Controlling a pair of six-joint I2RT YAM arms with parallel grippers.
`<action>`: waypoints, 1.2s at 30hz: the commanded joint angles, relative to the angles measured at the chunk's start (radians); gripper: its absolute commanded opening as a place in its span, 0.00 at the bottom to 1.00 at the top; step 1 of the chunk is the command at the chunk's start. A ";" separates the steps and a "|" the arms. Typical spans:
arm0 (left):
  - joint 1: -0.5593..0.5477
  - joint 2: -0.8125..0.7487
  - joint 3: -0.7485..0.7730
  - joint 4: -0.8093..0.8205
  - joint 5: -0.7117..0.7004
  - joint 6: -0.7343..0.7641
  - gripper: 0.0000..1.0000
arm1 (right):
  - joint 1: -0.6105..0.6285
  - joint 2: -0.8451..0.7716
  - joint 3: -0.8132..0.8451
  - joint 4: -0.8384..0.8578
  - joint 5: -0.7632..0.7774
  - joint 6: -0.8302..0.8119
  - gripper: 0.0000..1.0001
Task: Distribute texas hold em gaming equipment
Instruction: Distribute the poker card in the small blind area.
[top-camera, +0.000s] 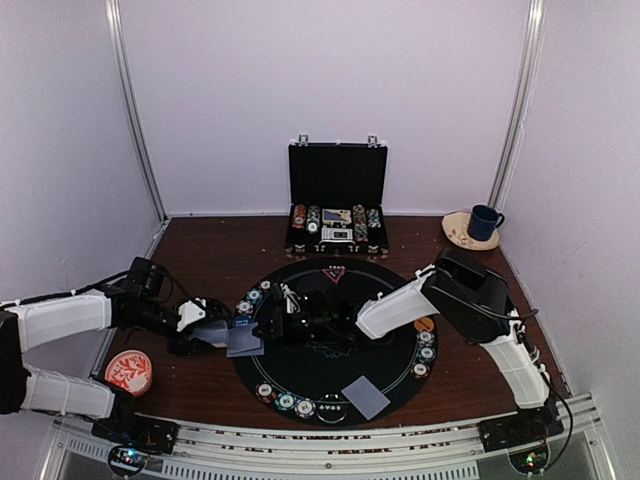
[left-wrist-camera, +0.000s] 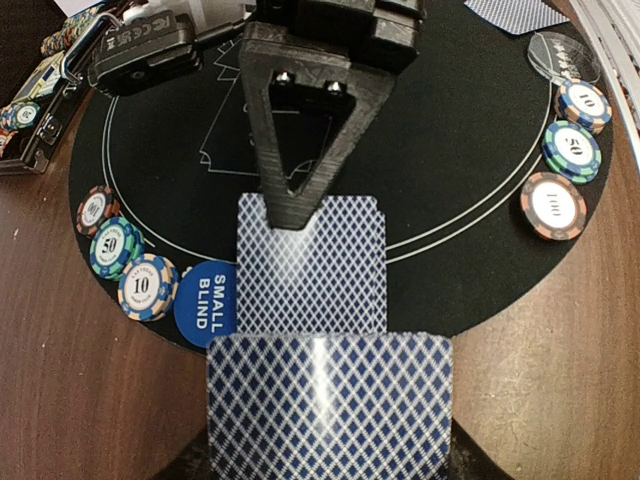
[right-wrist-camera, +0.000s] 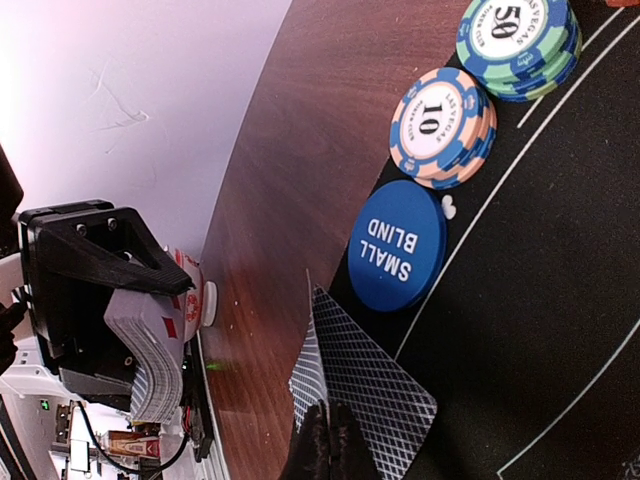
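Though face-down, card blue, diamond-latticed

Dark-brown wooden table, smooth with soft sheen. Round black mat, matt and cloth-like. Blue diamond-backed paper playing cards, glossy. Round blue plastic button disc, smooth. Striped-edge plastic poker chips, smooth-faced.

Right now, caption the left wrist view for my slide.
Right tool pinching one blue lattice-backed playing card beyond the matching deck, beside the blue SMALL BLIND disc.
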 joint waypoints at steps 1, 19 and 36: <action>0.006 -0.001 0.002 0.017 0.018 -0.003 0.10 | 0.008 0.013 0.016 -0.005 -0.010 -0.014 0.00; 0.007 0.001 0.001 0.017 0.019 -0.003 0.10 | 0.009 -0.009 0.021 -0.067 0.014 -0.043 0.22; 0.007 0.001 0.001 0.017 0.018 -0.004 0.10 | 0.021 -0.088 0.037 -0.264 0.173 -0.147 0.46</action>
